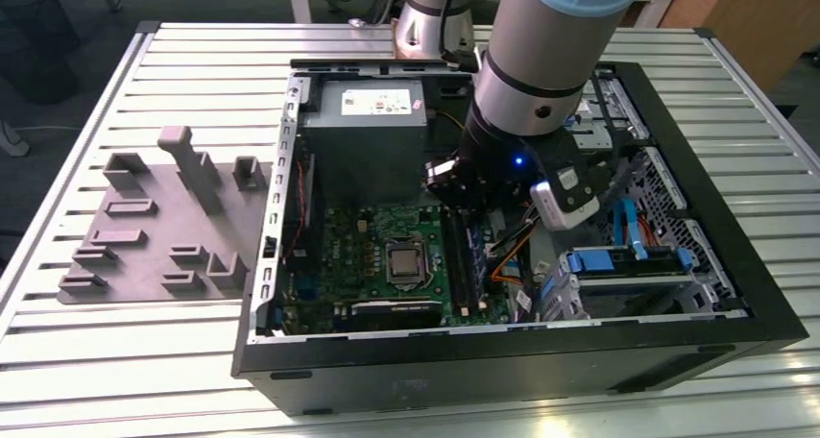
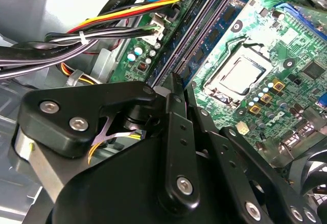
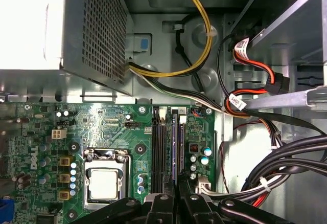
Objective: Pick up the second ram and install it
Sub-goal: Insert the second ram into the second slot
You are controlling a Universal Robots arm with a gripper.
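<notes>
My gripper [image 1: 459, 206] is low inside the open computer case [image 1: 384, 361], over the long black memory slots. In both wrist views its fingertips [image 2: 172, 81] [image 3: 176, 196] stand close together. They straddle the second ram [image 3: 179, 142], a thin blue-green stick standing on edge along a slot [image 2: 200, 36]. The stick runs away from the fingers beside the processor socket [image 3: 104, 183]. Whether it sits fully in the slot is hidden by the fingers. Another blue stick [image 2: 227, 22] stands in the neighbouring slot.
A grey plastic tray [image 1: 141, 236] with raised blocks lies on the slatted table at the exterior view's left. The power supply [image 1: 365, 111] sits behind the motherboard. Bundled cables [image 3: 255, 106] and a drive cage [image 1: 640, 265] crowd the side next to the slots.
</notes>
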